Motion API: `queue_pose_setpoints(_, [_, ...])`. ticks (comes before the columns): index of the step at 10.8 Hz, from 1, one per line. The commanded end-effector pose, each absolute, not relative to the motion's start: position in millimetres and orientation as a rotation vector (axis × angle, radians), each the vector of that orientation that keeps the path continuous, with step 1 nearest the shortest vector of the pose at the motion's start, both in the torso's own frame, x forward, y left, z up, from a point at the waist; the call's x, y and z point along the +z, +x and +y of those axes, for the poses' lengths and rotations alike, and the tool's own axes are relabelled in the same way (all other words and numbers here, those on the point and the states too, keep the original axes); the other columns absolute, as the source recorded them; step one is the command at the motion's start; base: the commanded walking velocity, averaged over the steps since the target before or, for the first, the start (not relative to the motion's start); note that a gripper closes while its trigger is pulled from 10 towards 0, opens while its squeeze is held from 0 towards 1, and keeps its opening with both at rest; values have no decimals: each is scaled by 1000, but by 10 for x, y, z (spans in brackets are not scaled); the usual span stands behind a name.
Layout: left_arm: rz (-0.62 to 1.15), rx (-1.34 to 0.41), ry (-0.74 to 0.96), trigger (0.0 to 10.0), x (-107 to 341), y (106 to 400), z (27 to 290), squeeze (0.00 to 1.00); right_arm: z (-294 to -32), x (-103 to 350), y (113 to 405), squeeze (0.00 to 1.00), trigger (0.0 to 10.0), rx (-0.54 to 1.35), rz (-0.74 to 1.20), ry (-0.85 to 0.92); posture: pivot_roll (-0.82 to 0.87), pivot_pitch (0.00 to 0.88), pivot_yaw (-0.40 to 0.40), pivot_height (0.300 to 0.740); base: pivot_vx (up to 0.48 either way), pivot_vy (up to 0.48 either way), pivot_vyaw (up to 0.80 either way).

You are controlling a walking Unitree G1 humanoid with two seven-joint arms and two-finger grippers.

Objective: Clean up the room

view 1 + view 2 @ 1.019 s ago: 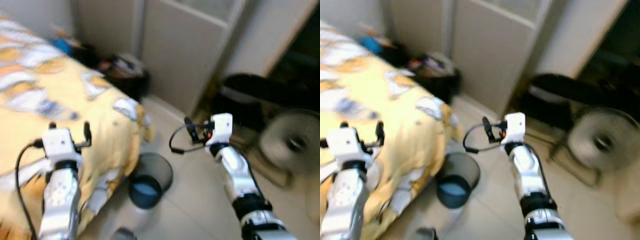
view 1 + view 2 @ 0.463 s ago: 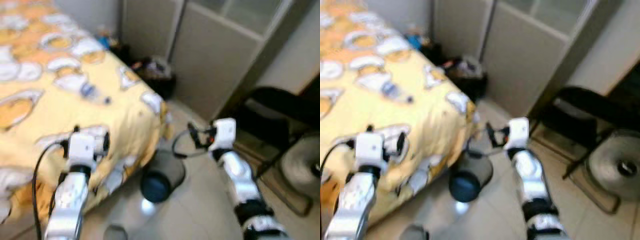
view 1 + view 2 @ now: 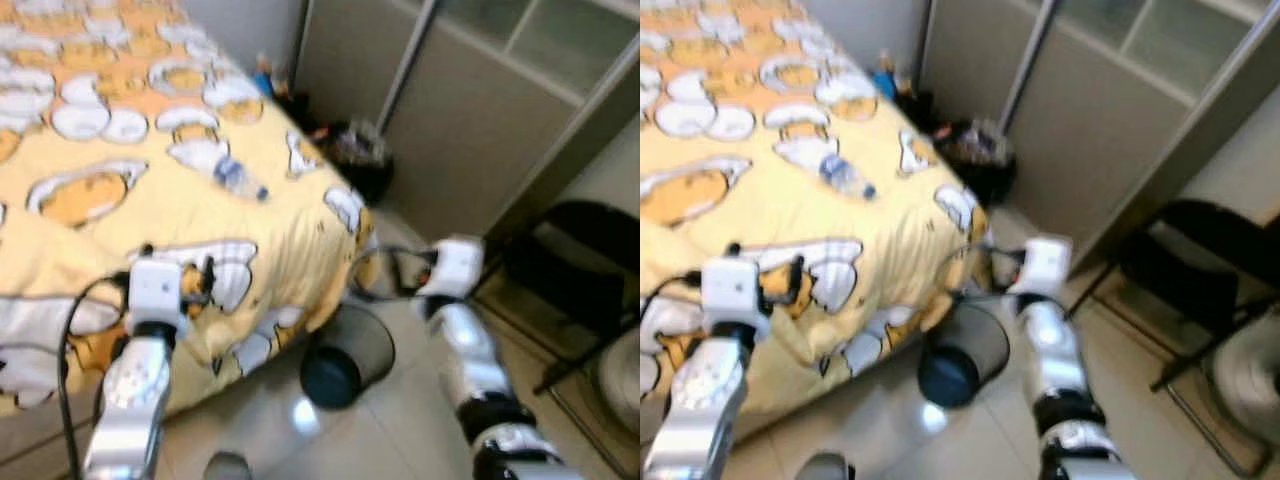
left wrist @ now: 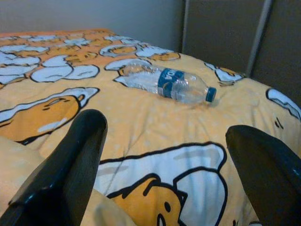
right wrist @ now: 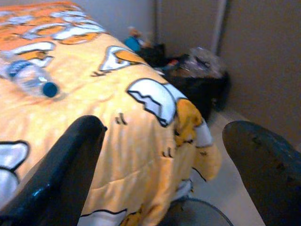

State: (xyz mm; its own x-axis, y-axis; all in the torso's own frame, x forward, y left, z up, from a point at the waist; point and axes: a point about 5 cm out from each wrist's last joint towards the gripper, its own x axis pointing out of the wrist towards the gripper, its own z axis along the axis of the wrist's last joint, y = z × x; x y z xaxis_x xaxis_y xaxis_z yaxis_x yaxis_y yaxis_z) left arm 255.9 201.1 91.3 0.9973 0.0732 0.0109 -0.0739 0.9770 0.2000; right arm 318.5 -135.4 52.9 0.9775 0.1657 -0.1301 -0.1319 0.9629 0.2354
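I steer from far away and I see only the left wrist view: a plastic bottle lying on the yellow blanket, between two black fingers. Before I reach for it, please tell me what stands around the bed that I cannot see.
Observer: A black mesh wastebasket stands upright on the floor, just off the corner of the bed.
Operator: Where is the right end effector?
Observer: The right end effector is open, raised off the bed's corner, above that wastebasket.
Operator: Is there other rubbish?
Observer: A full black bin stands on the floor past the bed, by the grey cabinet doors.
Operator: And the bottle?
Observer: The bottle lies ahead of the open left end effector, capped, untouched.
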Motion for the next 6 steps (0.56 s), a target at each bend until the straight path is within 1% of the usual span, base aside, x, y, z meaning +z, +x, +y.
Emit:
queue_pose_setpoints(1, [-8,53,189,10000,924,2568,1894,0,-1442,561,3202,1000,10000,146,139,197,266,0,-222,740,0,0,625])
queue_pose_setpoints(3, [-13,57,180,10000,945,2596,1840,0,-1424,615,3245,1000,10000,202,121,180,261,0,-211,740,0,0,613])
queue_pose_setpoints(4, [-24,63,193,10000,981,2622,1817,0,-1413,658,3281,1000,10000,211,97,224,254,0,-206,740,0,0,594])
queue_pose_setpoints(5, [-15,85,226,10000,977,2653,1841,0,-1414,698,3323,1000,10000,192,86,267,250,0,-194,740,0,0,594])
queue_pose_setpoints(6, [6,97,262,10000,953,2676,1888,0,-1455,697,3348,1000,10000,146,94,289,246,0,-164,740,0,0,594])
